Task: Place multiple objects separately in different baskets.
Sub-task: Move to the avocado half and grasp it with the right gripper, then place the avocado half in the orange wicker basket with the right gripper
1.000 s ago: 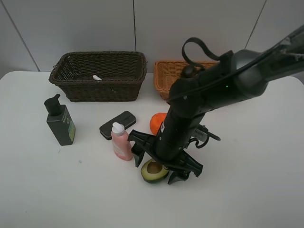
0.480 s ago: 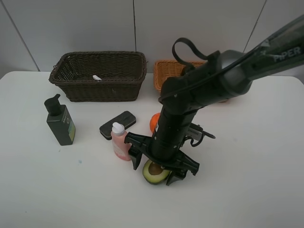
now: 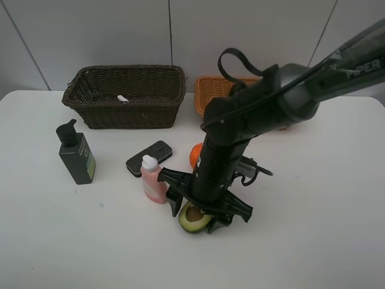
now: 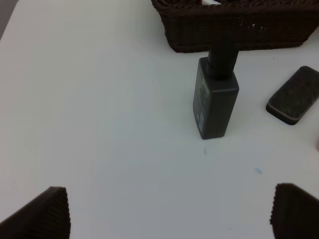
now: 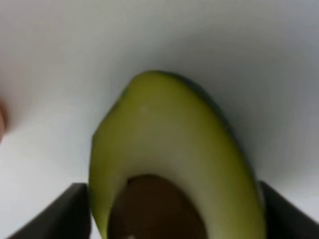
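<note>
While the white table [image 3: 325, 241] lies bare on its near and right-hand stretches, the move ahead turns on the right arm, which reaches across the middle and stands nearly upright over the halved avocado [image 3: 190, 223]. The two baskets sit at the far edge: the dark brown basket [image 3: 126, 105] to the left, the light orange-tan basket [image 3: 207, 96] behind the arm, so that the fruit's likely route runs up and away. The left gripper [image 4: 169, 214] hangs well apart with its jaws wide, facing the dark green pump bottle [image 4: 215, 107], so the right is plainly the nearer hand. The right gripper [image 3: 197, 215] straddles the avocado, which rests cut face up on the table; the wrist view shows its long axis running between the jaws, which press against both narrow flanks. The pink bottle [image 3: 154, 180] stands just beside one finger and the orange [image 3: 196, 153] just behind, so a straight lift seems wise first.
</note>
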Robot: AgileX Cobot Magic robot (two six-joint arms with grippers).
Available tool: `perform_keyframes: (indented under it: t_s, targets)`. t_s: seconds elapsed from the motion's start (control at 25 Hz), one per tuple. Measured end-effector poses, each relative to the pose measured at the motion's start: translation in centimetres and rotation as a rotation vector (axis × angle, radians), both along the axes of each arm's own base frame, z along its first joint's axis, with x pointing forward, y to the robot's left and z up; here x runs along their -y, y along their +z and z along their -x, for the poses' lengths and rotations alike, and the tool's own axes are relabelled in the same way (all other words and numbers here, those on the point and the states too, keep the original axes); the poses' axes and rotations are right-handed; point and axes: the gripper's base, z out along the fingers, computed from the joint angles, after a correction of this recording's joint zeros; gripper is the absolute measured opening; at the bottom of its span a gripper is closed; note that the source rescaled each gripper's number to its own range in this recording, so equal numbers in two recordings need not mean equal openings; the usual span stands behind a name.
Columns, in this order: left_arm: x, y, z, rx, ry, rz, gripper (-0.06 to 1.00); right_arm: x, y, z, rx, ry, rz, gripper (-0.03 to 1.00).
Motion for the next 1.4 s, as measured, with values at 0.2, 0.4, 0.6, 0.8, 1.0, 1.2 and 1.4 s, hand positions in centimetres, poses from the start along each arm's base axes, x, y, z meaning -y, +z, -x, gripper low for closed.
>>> perform_keyframes:
  t_s: [0.2, 0.4, 0.6, 0.8, 1.0, 1.2, 1.4]
  targets:
    - [0.0, 0.0, 0.0, 0.0, 0.0, 0.0, 1.0, 0.0, 0.1, 0.0, 0.001, 0.006, 0.004, 0.66]
    - [0.0, 0.0, 0.0, 0.0, 0.0, 0.0, 1.0, 0.1, 0.0, 0.0, -0.001, 0.013, 0.013, 0.66]
    - [0.0, 0.0, 0.0, 0.0, 0.0, 0.0, 1.0, 0.1, 0.0, 0.0, -0.002, 0.013, 0.013, 0.66]
    - [0.0, 0.0, 0.0, 0.0, 0.0, 0.0, 1.0, 0.1, 0.2, 0.0, -0.003, 0.017, 0.015, 0.66]
    - [0.0, 0.0, 0.0, 0.0, 0.0, 0.0, 1.0, 0.5, 3.1, 0.4, 0.023, 0.043, -0.004, 0.66]
    - [0.0, 0.0, 0.0, 0.0, 0.0, 0.0, 1.0, 2.1, 7.0, 0.3, 0.067, 0.06, -0.011, 0.66]
    - [0.0, 0.0, 0.0, 0.0, 0.0, 0.0, 1.0, 4.5, 11.4, -1.9, 0.161, 0.08, 0.057, 0.66]
